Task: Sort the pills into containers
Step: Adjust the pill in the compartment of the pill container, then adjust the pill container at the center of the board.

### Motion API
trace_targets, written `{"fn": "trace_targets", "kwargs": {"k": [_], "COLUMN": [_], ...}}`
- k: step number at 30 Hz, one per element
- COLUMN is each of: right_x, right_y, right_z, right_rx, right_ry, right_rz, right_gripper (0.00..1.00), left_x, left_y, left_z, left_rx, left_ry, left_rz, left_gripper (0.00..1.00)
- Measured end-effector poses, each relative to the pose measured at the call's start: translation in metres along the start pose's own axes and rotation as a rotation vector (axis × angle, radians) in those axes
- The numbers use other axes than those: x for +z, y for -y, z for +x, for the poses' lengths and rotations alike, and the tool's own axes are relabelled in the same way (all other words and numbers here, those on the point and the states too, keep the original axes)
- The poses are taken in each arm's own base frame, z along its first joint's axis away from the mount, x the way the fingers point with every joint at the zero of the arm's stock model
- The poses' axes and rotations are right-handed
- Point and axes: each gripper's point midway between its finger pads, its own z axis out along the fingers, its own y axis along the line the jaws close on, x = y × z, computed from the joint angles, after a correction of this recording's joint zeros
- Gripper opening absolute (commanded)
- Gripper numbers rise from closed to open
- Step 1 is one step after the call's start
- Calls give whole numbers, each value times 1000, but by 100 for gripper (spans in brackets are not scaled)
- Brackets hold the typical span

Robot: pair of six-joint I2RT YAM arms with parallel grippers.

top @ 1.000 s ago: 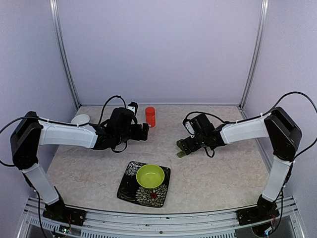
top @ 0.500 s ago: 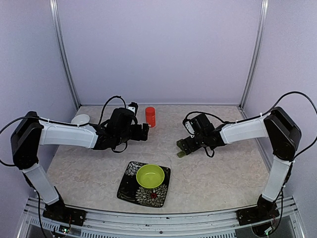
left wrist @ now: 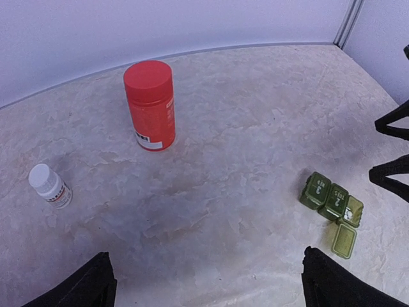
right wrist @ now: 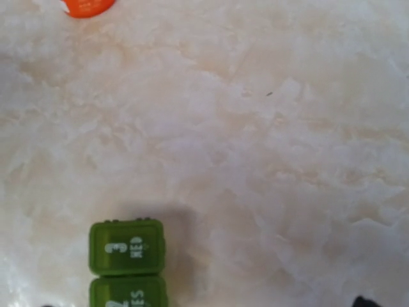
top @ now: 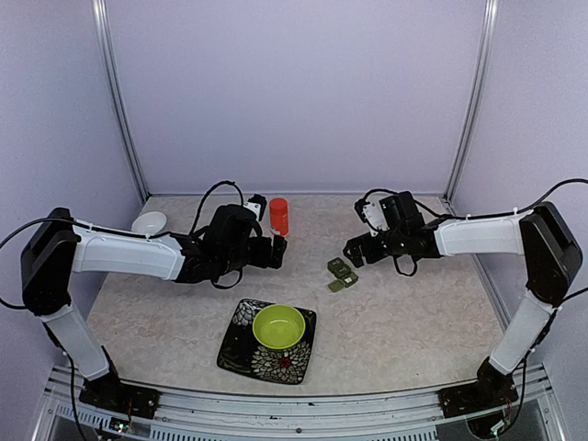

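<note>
Top camera looks down on a pale table [top: 423, 322]. The little dark green pillbox [top: 342, 273] lies flat on it, in the middle, between the two arms and behind the plate [top: 241, 344]. It is nearer to the right gripper [top: 353, 250] than to the left gripper [top: 275, 250], and apart from both. It has three square boxes in a row. In the left wrist camera, the lid at one end is flipped open and lies flat on the table. The other two lids are shut and have numbers on them. I cannot tell if any pill is inside.

The left gripper's jaws are spread wide and hold nothing. It points at the orange bottle [top: 278, 216], which stands up with its lid on, just past the fingers. A small white bottle [left wrist: 49, 187] stands near the orange one.

The right gripper hangs just beside the pillbox. The left wrist camera shows its two dark fingers [left wrist: 391, 125] apart, with nothing between them.

A lime-green bowl [top: 278, 326] sits on the flowered plate at the near side. A small white dish [top: 149, 221] sits at the far left.
</note>
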Motion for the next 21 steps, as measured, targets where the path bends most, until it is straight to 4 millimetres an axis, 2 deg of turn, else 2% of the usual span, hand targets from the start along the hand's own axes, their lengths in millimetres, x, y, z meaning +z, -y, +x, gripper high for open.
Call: {"fn": "trace_targets", "kwargs": {"k": [7,13,21], "right_x": [20,36,36], "right_y": [-6,-11,-30], "right_z": [7,30,47], "right_rx": [38,102,144], "right_ry": [-52,-120,-148], "right_rz": [-152,-260,-378], "right_gripper": [100,100,100], "left_x": [-5,-5,-5], "left_y": [18,20,21], "left_z": [2,3,3], "left_rx": [8,4,2], "left_ry": [-7,-11,-12], "left_rz": [60,71,74], "left_gripper": [99,99,99]}}
